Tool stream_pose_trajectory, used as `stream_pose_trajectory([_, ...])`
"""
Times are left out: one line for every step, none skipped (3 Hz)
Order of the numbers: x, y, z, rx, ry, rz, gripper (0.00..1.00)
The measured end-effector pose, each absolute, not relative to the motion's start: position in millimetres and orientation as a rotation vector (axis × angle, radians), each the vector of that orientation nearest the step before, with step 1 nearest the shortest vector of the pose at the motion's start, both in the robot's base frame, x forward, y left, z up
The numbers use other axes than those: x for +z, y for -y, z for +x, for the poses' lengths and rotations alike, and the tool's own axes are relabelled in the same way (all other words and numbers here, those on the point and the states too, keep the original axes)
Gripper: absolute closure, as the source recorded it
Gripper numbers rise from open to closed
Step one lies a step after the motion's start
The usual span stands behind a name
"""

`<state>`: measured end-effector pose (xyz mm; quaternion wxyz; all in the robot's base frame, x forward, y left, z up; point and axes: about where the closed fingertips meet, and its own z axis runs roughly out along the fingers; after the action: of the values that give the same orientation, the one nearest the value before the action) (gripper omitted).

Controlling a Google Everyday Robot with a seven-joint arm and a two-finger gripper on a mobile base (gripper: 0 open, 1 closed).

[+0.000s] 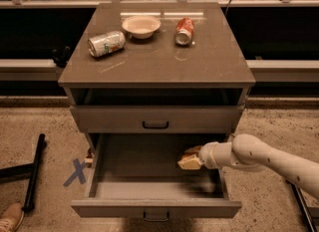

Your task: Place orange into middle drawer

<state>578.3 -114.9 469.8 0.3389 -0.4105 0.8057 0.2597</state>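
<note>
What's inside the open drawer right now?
The gripper sits inside the middle drawer, near its right wall. Whatever it covers is hidden, so I cannot confirm the orange.

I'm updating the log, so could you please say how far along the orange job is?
Done: the middle drawer stands pulled out below the shut top drawer. In hand: the tool is inside it, right side, with an orange-toned patch against it, likely the orange. Left: nothing lies on the drawer floor, so setting it down and withdrawing remain.
</note>
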Motion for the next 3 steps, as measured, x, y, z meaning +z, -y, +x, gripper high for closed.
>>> stream_pose_trajectory([451.4, 101.2, 600.5, 0.692, -2.080, -1.070, 0.82])
stream_pose_trajectory([441.4, 80.2, 612.4, 0.730, -2.050, -1.093, 0.59])
stream_pose_trajectory([431.0, 59.6, 618.2, 0.764, -2.027, -1.124, 0.36])
